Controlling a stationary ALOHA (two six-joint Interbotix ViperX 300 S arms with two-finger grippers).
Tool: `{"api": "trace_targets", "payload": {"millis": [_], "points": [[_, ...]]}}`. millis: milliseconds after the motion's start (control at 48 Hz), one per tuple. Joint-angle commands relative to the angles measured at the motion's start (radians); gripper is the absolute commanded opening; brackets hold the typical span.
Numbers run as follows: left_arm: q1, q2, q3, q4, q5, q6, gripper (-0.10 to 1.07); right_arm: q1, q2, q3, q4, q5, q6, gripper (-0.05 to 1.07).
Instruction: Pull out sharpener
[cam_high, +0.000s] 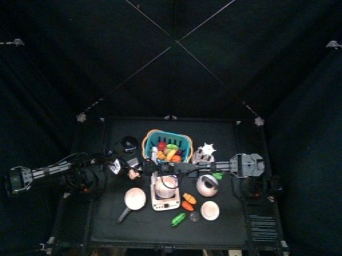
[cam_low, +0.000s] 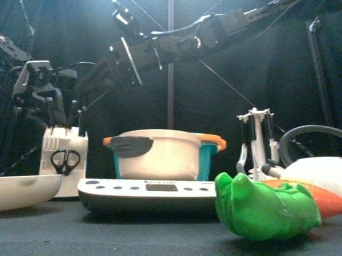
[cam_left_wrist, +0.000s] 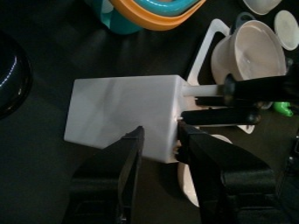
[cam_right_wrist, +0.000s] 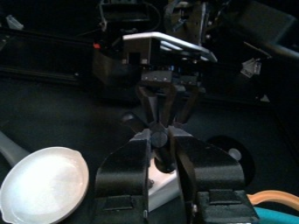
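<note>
R pincer (cam_right_wrist: 160, 144) reaches across from the right side to the white utensil block (cam_low: 60, 152) at the counter's (cam_high: 107, 228) left. Its jaws are closed on a black handle (cam_right_wrist: 158, 133) that sticks up out of the block's top. By the task this is the sharpener, but only the handle end shows, so can't confirm. The handle is upright and the rest of it sits down in the block; white of the block shows just below the jaws in the R wrist view.

L pincer (cam_left_wrist: 162, 138) is low beside the same block (cam_left_wrist: 122, 109), jaws wide apart with the block between them, tips at the block's lower edge. Can't tell whether they touch it.

The block carries scissors (cam_low: 63, 160) on its front face, w/ other black handles bunched above.

Front view:
- white bowl (cam_low: 24, 190) just beside the block
- flat white cooker base w/ display (cam_low: 147, 190) at centre
- teal basket w/ orange rim (cam_low: 160, 152) behind the base
- green toy (cam_low: 267, 208) at front right
- upright metal utensil (cam_low: 254, 140) behind the toy
</note>
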Motion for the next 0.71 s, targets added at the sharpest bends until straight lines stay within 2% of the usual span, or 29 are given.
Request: {"api": "trace_targets", "payload": {"millis": [0, 688], "points": [[0.026, 0.031, 0.057, 0.011, 0.015, 0.003, 0.73, 0.034, -0.109, -0.028, 0.005, -0.052, 0.009, 0.16], [0.026, 0.031, 0.057, 0.003, 0.014, 0.003, 0.73, 0.040, -0.196, 0.049, -0.017, -0.097, 0.003, 0.16]]}}
